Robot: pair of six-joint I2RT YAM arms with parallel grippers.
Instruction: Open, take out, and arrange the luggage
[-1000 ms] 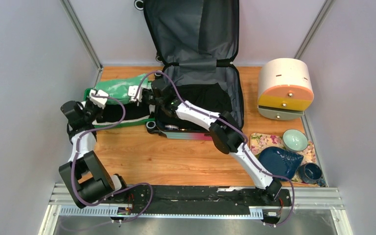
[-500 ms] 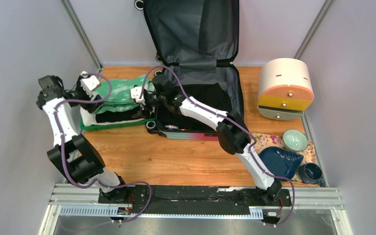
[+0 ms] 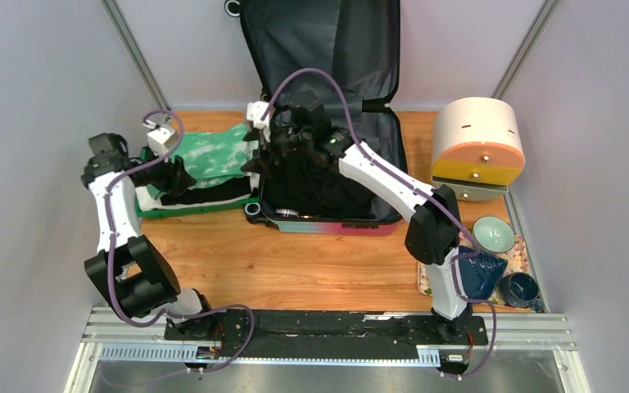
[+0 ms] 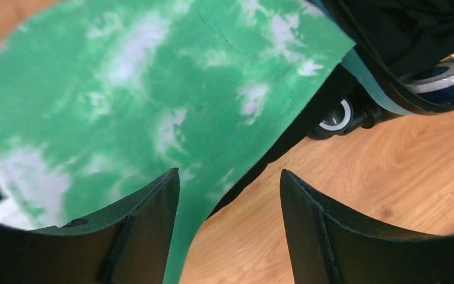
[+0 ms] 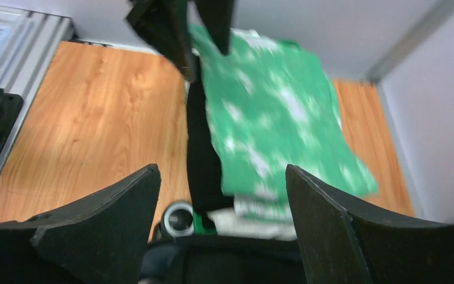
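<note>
The luggage (image 3: 336, 57) lies open in the upper middle of the top view. Its lid stands against the back wall and shows the dark grey lining, and its lower half is flat on the wooden table (image 3: 295, 262). I judge that the shell is stiff and smooth, so fingers may slip on it. A black wheel (image 4: 337, 115) at the near left corner could also let it roll. The rim of the lower half, where a thin pink and teal edge shows, looks like the best place to hold it.

Black clothes (image 3: 328, 188) fill the lower half. They look soft and limp, so I would pinch them at a fold or an edge.

Left of the case, a green-and-white cloth (image 3: 209, 155) lies on top of a pile of folded black and white garments in a green tray (image 3: 188, 211). It is flat, thin and mottled.

The left gripper (image 4: 229, 195) hangs over the near edge of this cloth, with its jaws apart and nothing between them. The right gripper (image 5: 221, 177) is at the left rim of the case, and its jaws are also wide apart and empty.

At the right of the frame stands a cream and orange round container (image 3: 477, 147), well apart from the case.
</note>
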